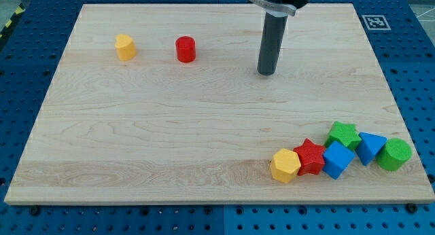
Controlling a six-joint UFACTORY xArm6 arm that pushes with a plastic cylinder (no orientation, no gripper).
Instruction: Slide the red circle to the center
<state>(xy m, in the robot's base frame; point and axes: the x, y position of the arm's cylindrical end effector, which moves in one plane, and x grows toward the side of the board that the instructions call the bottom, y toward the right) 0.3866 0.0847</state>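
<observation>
The red circle [185, 49] sits toward the view's left of my tip [266, 73], well apart and slightly higher, beside a yellow block [125, 47]. I carry no hand, only a rod, grasping nothing. From here I judge I must circle behind it. The worktop [170, 140] lies open below.

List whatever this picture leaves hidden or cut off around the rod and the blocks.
- Rod: the camera view's top edge cuts off everything above its collar; only my tip and lower shaft show, right of the red circle.
- Red star: partly covered by the yellow block and blue cube.
- Green block: lower part hidden behind the blue cube.
</observation>
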